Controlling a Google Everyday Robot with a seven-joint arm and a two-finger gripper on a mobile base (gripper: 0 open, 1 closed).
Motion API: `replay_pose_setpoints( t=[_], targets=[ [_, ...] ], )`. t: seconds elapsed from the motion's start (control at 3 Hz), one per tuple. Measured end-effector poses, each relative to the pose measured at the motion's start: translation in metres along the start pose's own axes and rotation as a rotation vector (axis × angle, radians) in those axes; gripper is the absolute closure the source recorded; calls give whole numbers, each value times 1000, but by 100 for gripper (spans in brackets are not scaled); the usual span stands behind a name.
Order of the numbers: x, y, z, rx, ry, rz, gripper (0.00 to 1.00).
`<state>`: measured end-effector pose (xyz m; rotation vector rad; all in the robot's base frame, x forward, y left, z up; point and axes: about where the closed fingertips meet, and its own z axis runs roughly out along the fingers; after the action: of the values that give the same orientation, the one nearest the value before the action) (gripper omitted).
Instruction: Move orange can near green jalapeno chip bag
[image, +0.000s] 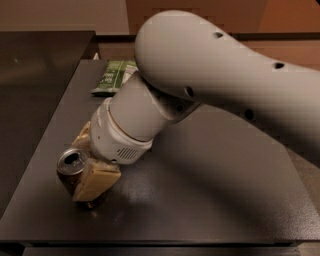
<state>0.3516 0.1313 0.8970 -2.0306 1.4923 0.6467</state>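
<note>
The orange can (71, 162) stands upright on the dark table (225, 195) near its front left corner, its silver top facing up. My gripper (79, 170) reaches down around it, with one tan finger (96, 179) pressed on the can's near right side and the other finger (82, 136) behind it. The gripper is closing around the can, which rests on the table. The green jalapeno chip bag (114, 76) lies flat at the table's far edge, well behind the can and partly hidden by my arm.
My large grey arm (225, 75) covers the middle and right of the view. A second dark counter (40, 70) adjoins the table on the left. The table's front edge runs close below the can.
</note>
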Motion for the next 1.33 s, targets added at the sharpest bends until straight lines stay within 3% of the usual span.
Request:
replay_pose_setpoints(
  t=[0.33,0.67,1.0,1.33],
  targets=[
    [0,-2,-7,8,5,7,64],
    [1,-18,-22,54,5,61,87],
    [6,-49,-42,123,-5,152,100],
    [10,-83,-60,182,-5,235,100]
  ],
)
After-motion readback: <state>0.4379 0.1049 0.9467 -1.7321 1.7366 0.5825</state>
